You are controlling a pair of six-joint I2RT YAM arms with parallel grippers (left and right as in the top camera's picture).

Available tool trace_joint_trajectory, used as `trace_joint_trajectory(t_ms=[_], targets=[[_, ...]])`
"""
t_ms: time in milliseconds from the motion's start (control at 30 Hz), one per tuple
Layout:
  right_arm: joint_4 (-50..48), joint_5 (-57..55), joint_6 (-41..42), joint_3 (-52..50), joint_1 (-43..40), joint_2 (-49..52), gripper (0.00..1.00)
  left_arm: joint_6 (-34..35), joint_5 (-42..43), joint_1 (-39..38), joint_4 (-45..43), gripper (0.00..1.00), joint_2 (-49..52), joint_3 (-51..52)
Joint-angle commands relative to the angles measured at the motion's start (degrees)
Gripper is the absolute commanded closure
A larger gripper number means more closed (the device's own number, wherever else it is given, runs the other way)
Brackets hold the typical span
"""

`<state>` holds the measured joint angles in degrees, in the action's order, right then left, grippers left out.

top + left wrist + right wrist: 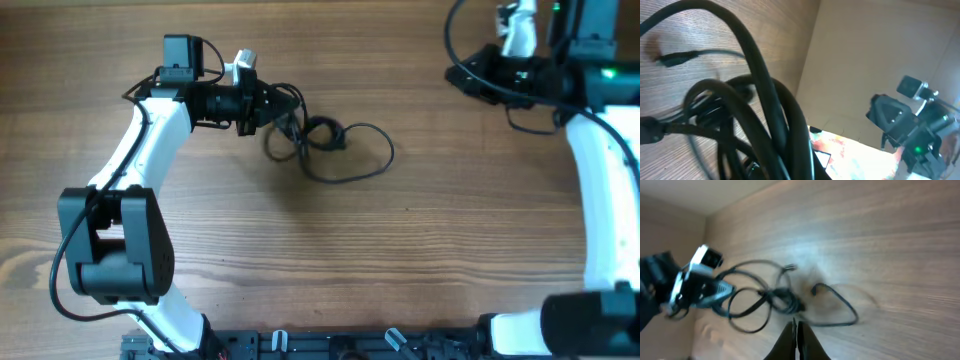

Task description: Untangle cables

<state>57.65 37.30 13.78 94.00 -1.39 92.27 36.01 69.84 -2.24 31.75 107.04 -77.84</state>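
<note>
The cables [325, 140] are thin black cords in a knotted bundle held up above the wooden table, with one wide loop [375, 160] trailing right. My left gripper [277, 108] reaches in from the left and is shut on the bundle's left side. In the left wrist view the cables [765, 105] fill the frame and hide the fingers; a small plug end [672, 59] shows against the wood. My right gripper [465, 75] hangs far off at the upper right, apart from the cables. In the right wrist view its fingertips [796, 327] are pressed together with nothing between them, and the cables [775, 300] lie beyond.
The wooden table [420, 260] stretches bare between the two arms. The left arm's base [234, 343] stands at the front left and the right arm's white link [605, 190] runs down the right edge. A black rail [330, 345] lines the front edge.
</note>
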Motion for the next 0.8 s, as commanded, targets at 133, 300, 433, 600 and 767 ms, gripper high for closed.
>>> trace_joint_trajectory(t_ms=[133, 300, 433, 600, 767], targets=[[-4.5, 7.6, -10.6, 0.0, 16.0, 8.3, 0.35, -1.2, 0.7, 0.2, -0.3, 0.96, 0.0, 0.3], [-7.0, 5.1, -9.6, 0.0, 24.5, 12.3, 0.41, -1.3, 0.7, 0.2, -0.3, 0.96, 0.0, 0.3], [-8.4, -2.6, -10.8, 0.0, 30.4, 15.3, 0.43, -1.3, 0.8, 0.2, -0.2, 0.96, 0.0, 0.3], [-14.2, -9.2, -3.0, 0.0, 33.5, 20.7, 0.72, -1.3, 0.8, 0.2, -0.2, 0.96, 0.0, 0.3], [-14.9, -9.0, 0.0, 0.1, 32.3, 19.5, 0.96, -1.3, 0.8, 0.2, -0.2, 0.96, 0.0, 0.3]])
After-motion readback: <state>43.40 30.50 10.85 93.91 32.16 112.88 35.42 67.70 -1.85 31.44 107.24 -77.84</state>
